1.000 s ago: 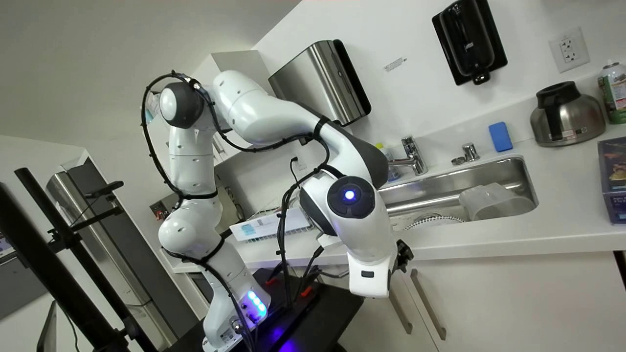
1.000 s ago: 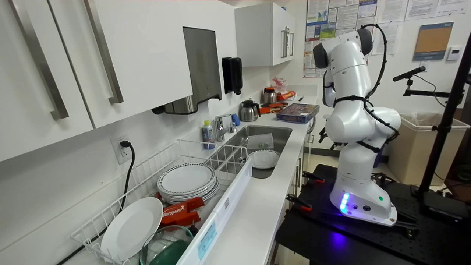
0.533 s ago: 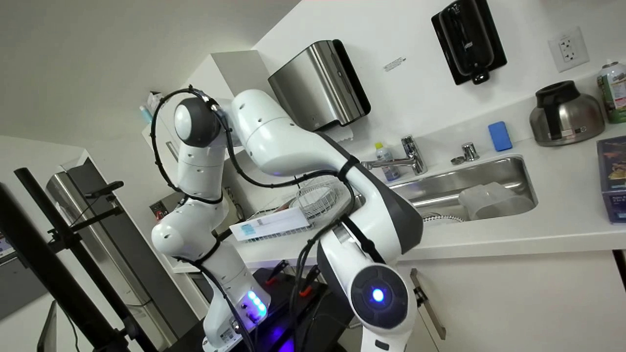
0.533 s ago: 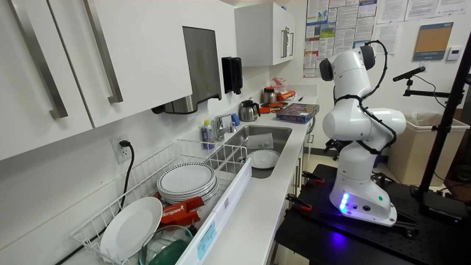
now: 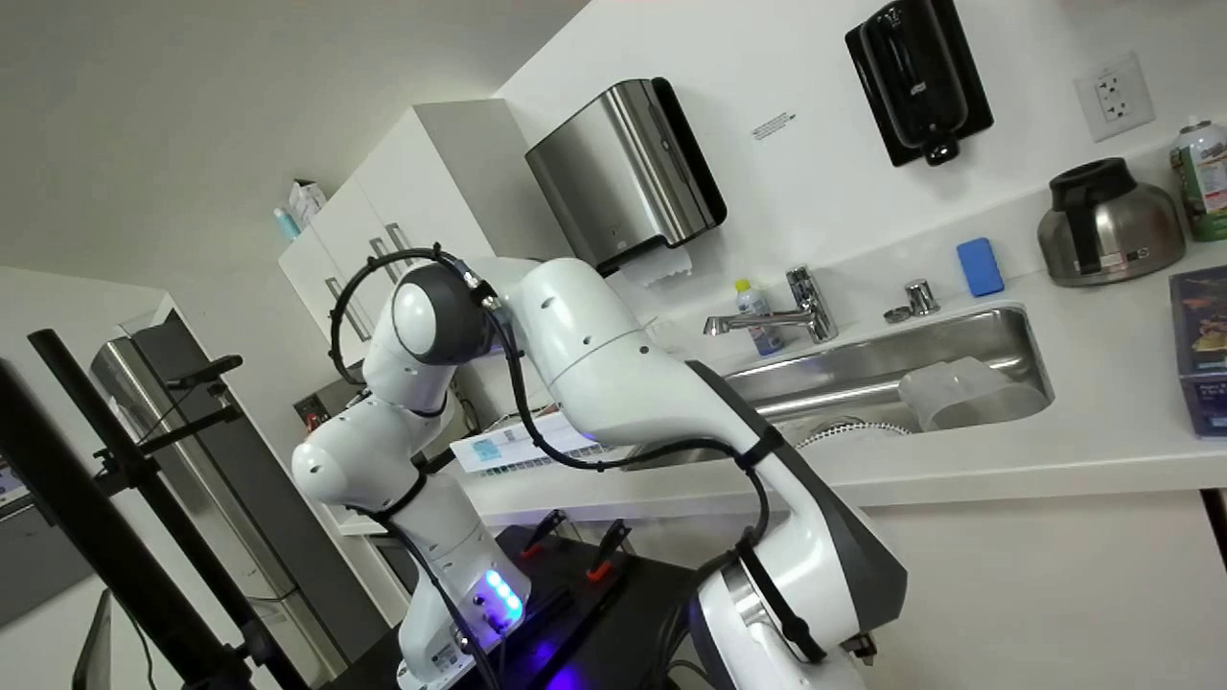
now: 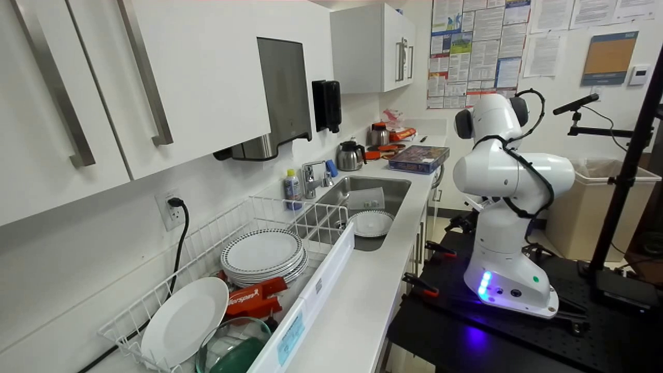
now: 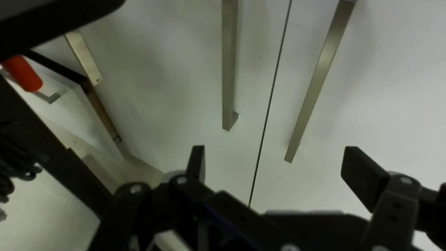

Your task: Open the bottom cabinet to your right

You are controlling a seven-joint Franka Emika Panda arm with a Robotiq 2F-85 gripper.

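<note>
The white bottom cabinet (image 5: 1035, 575) is under the counter in an exterior view. In the wrist view its flat doors (image 7: 390, 90) are shut, with a thin dark gap between them. A silver bar handle (image 7: 320, 76) is on the right door and another bar handle (image 7: 229, 66) on the left door. My gripper (image 7: 273, 158) is open and empty in front of the doors. The lower end of the right handle shows between the fingers, apart from both. In an exterior view the gripper (image 6: 462, 223) is partly hidden behind the arm. The forearm hides the handles in an exterior view.
The black table (image 6: 440, 336) bearing the arm has clamps (image 5: 606, 551) at its edge. A red clamp tip (image 7: 22, 73) and a third handle (image 7: 83, 57) show at left. The counter (image 5: 1131, 412) edge overhangs the doors. A bin (image 6: 595, 207) stands behind the arm.
The arm has swung down, and in an exterior view its elbow and forearm moved down and right, covering the cabinet handles. The gripper is lower. The doors have stayed shut.
</note>
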